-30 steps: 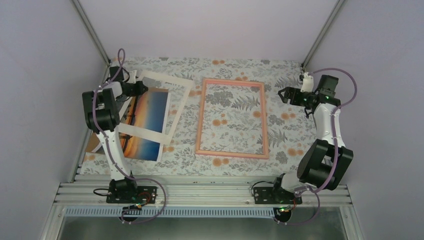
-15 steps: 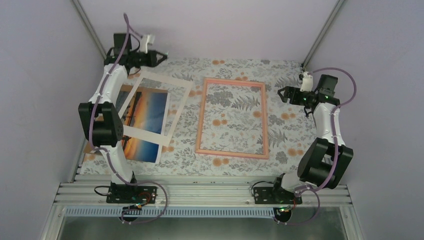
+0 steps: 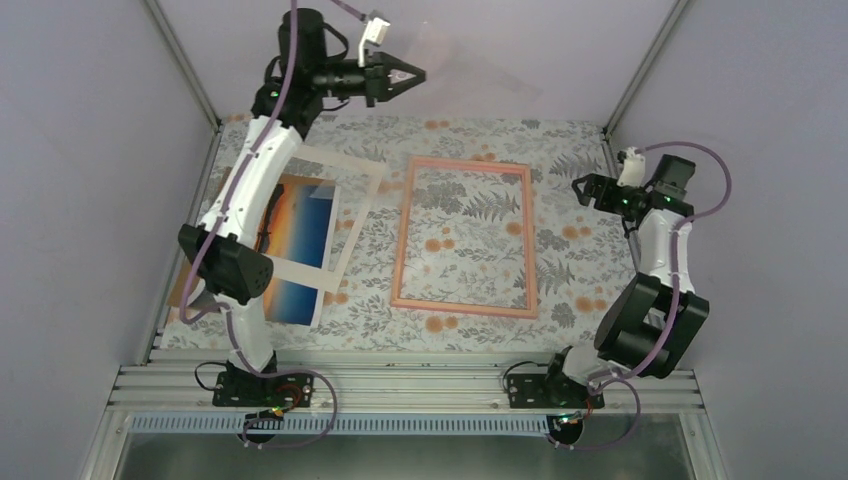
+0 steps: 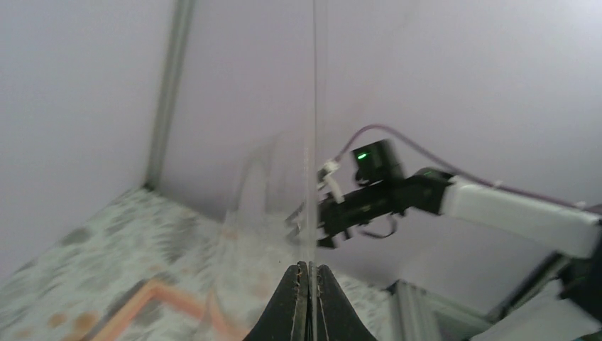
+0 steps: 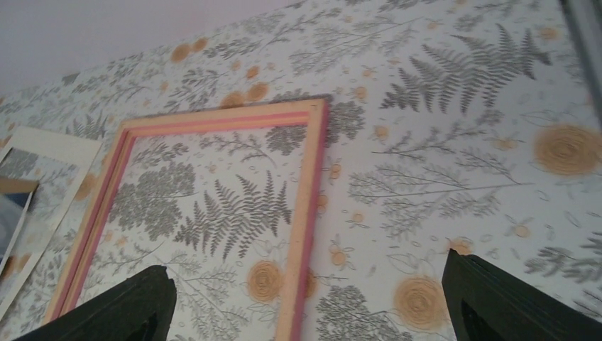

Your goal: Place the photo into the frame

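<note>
The left gripper (image 3: 408, 74) is raised high over the far left of the table, fingers clenched on a clear sheet (image 3: 470, 62) that shows in the top view only as a faint glint against the back wall, its outline hard to trace. The right gripper (image 3: 583, 188) hangs at the far right with its jaws spread, grasping nothing. The frame (image 3: 463, 163) lies flat on the floral cloth (image 3: 580, 270) at mid-table, the pattern showing through its opening. The photo (image 3: 305, 215) lies well to its left, under a tilted white mat (image 3: 345, 160), and the left arm crosses over and hides part of it. From the left wrist, the left gripper (image 4: 309, 273) pinches the clear sheet (image 4: 310, 177) seen edge-on as a thin upright line; the right gripper (image 4: 312, 224) appears blurred beyond it, and a corner of the frame (image 4: 177, 297) is smeared through the pane. From the right wrist, the right gripper (image 5: 307, 270) shows only two dark fingertips at the bottom corners, wide apart, above the frame's (image 5: 220, 121) far right corner; the mat (image 5: 50, 142) is cut off at the left edge.
</note>
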Available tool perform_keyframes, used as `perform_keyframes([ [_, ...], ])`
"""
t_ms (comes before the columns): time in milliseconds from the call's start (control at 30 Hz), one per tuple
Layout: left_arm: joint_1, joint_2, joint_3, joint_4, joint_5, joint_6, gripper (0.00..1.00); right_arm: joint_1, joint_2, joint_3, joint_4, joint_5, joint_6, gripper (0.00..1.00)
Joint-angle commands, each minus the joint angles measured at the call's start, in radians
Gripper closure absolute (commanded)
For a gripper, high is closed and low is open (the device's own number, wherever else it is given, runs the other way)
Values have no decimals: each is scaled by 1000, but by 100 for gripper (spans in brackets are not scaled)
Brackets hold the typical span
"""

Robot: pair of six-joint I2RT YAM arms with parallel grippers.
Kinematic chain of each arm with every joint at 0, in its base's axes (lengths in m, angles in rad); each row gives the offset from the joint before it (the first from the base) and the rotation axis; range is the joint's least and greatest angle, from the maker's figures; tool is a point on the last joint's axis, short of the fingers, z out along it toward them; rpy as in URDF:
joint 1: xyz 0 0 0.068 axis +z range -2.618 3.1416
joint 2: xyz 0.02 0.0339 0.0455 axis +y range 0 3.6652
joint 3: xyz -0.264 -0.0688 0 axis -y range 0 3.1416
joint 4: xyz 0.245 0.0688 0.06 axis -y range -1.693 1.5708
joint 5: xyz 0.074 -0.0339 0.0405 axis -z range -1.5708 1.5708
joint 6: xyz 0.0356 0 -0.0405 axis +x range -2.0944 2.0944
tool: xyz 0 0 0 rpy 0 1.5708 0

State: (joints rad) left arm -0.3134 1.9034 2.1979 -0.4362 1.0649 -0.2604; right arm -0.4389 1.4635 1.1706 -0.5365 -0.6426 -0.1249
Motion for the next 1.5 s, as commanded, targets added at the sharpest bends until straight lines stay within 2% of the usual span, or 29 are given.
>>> perform_keyframes([
  [0, -105, 65, 121, 266, 53, -280, 98, -80, 42, 25, -4, -29, -9, 7],
  [67, -150, 113, 179, 362, 46, -374, 98, -116, 57, 32, -11, -34, -16, 7],
  [200, -237, 168, 173, 543, 22, -529, 98, -194, 80, 32, -23, -63, -24, 8],
  [400, -285, 262, 33, 740, -55, -787, 98, -275, 107, 41, -59, -76, -65, 8],
  [600, -298, 376, -199, 837, -145, -920, 98, -308, 121, 33, -127, -47, -131, 9],
  [633, -292, 398, -224, 852, -167, -933, 98, -307, 120, 26, -141, -58, -143, 12],
  [800, -243, 472, -339, 894, -266, -898, 98, -289, 111, -13, -200, -130, -160, 16],
  [867, -227, 494, -362, 866, -289, -852, 98, -270, 110, -32, -235, -164, -168, 16],
  [1000, -207, 501, -445, 881, -332, -829, 98, -190, 133, -97, -255, -164, -193, 17],
  [1133, -198, 483, -510, 865, -369, -791, 98, -128, 191, -130, -215, -166, -150, 19],
  [1300, -196, 479, -552, 861, -405, -790, 98, -55, 344, -104, -195, -237, -93, 23],
  [1467, -196, 492, -550, 869, -374, -782, 95, -21, 426, -86, -145, -264, -31, 29],
])
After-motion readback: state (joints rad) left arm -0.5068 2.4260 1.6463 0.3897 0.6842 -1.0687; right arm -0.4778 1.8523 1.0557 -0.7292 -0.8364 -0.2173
